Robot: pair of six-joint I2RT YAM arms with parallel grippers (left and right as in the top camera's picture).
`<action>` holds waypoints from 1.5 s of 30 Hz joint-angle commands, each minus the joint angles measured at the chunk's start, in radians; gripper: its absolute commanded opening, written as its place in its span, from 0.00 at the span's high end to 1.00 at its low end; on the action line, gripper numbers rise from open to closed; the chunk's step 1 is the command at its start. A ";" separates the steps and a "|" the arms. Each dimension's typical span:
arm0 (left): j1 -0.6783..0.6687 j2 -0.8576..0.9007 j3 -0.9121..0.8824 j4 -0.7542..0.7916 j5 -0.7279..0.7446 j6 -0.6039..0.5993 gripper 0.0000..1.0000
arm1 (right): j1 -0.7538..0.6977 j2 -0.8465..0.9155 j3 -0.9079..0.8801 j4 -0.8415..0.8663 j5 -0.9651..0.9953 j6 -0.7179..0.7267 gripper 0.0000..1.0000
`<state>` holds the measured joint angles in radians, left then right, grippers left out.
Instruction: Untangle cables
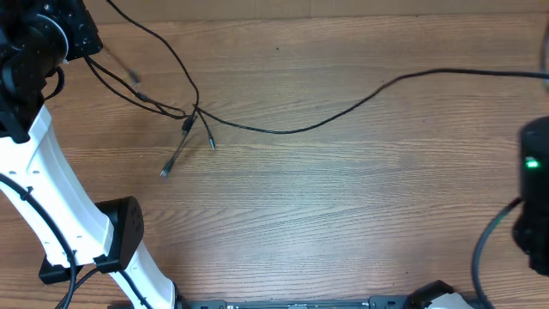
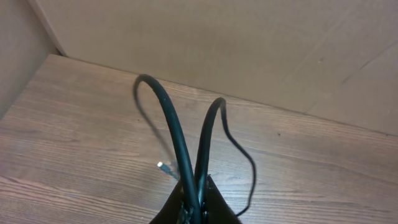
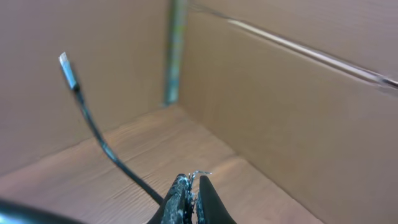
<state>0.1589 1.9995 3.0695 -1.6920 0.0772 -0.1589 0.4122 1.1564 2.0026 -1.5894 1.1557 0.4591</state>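
- The cables (image 1: 193, 116) hang above the far left part of the wooden table (image 1: 343, 215), several thin black strands crossing in a loose knot.
- Two short ends hang out of the knot toward the near side, one ending in a silver plug (image 1: 163, 172), the other in a small dark plug (image 1: 212, 144).
- One long strand (image 1: 360, 99) runs from the knot over the table and off its right edge.
- Other strands lead from the knot up toward the far left corner.
- The left gripper (image 2: 196, 208) is pressed together and pinches the cables: two black strands arch up out of its fingers, with a silver-tipped end (image 2: 160, 165) in the air just beyond.
- The right gripper (image 3: 189, 202) is also pressed together and pinches one of the cables, whose free end rises to a silver tip (image 3: 67, 68) in the air.
- A cardboard wall (image 3: 280, 112) stands behind the table.
- The white left arm (image 1: 43, 163) fills the left edge of the overhead view; the dark right arm (image 1: 536, 197) with a green light (image 1: 532, 163) sits at the right edge.
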 commanded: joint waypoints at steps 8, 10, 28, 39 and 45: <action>0.005 -0.012 0.013 0.003 -0.006 0.018 0.96 | -0.320 -0.049 0.007 0.069 -0.059 0.027 0.96; 0.005 -0.012 0.013 0.003 -0.006 0.018 0.96 | -0.365 -0.042 0.007 0.085 -0.136 0.018 0.96; 0.005 -0.010 0.008 0.003 0.054 0.017 0.96 | -0.767 0.522 -0.015 0.388 -0.820 -0.252 0.97; 0.004 -0.010 0.008 0.003 0.054 0.017 0.96 | -1.110 0.739 -0.016 0.364 -1.054 -0.248 0.96; 0.005 -0.008 0.007 0.003 0.054 0.017 0.96 | -1.275 0.739 -0.015 0.375 -1.190 -0.248 0.96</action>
<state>0.1589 1.9995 3.0695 -1.6936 0.1234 -0.1539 -0.7902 1.9194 1.9827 -1.2224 0.0776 0.2085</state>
